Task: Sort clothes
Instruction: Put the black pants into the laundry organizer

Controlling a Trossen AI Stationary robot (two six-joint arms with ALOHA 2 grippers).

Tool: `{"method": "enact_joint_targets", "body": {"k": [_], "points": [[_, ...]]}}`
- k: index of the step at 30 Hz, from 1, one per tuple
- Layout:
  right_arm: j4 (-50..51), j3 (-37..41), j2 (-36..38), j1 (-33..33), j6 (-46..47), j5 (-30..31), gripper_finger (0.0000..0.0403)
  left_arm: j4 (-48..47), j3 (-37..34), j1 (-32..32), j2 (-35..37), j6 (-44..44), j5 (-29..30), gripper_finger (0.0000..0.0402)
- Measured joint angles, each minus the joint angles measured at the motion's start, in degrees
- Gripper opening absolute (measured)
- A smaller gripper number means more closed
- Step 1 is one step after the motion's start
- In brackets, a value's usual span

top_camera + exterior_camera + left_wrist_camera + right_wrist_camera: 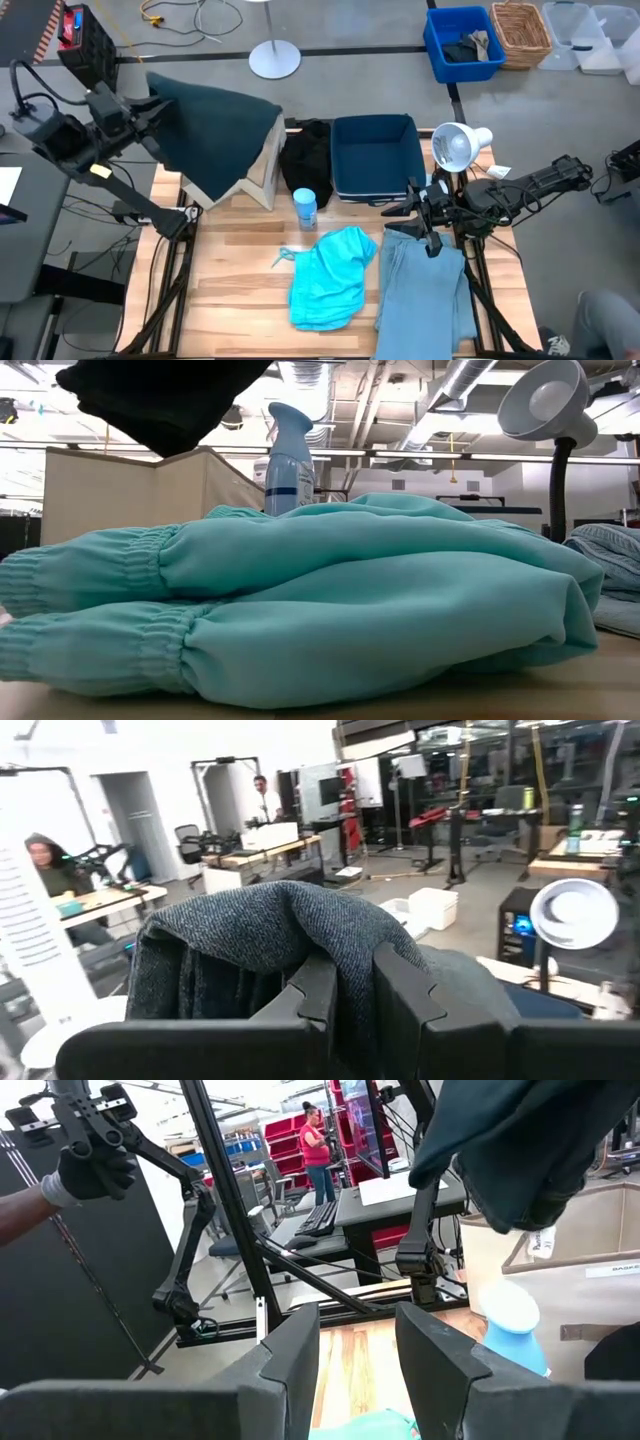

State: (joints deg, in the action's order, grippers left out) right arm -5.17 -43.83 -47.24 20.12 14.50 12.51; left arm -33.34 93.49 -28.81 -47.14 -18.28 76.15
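- My left gripper (152, 118) is up over the table's back-left corner, fingers closed tight on the very dark green limp garment (215, 125); cloth bunches over my fingers (400, 995) in the wrist view.
- Green garment hangs from the grip, draped over the beige fabric box (262, 172).
- My right gripper (421, 212) is raised high at the right side w/ fingers apart, nothing held; it's well above the top edge of the pale grey-blue trousers (420, 295).
- Trousers lie flat at front right.
- Bright turquoise garment (328, 277) is crumpled at front centre, beside the trousers.
- Black garment (307, 155) is heaped btwn the beige box & the navy fabric bin (374, 160).
- Blue-capped spray bottle (305, 209) stands just behind the turquoise piece.
- White desk lamp (458, 146) at the bin's right.
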Motion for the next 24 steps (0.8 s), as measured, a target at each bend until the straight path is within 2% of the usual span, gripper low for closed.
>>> {"method": "enact_joint_targets", "body": {"k": [8, 24], "points": [[-0.9, 0.0, 0.0, 0.0, 0.0, 0.4, 0.0150, -0.2, 0.0, 2.2, -1.6, 0.0, 0.2, 0.0033], [-1.2, 0.0, 0.0, 0.0, 0.0, 0.5, 0.0150, -0.2, 0.0, 2.3, -2.0, 0.5, -0.2, 0.0033]]}}
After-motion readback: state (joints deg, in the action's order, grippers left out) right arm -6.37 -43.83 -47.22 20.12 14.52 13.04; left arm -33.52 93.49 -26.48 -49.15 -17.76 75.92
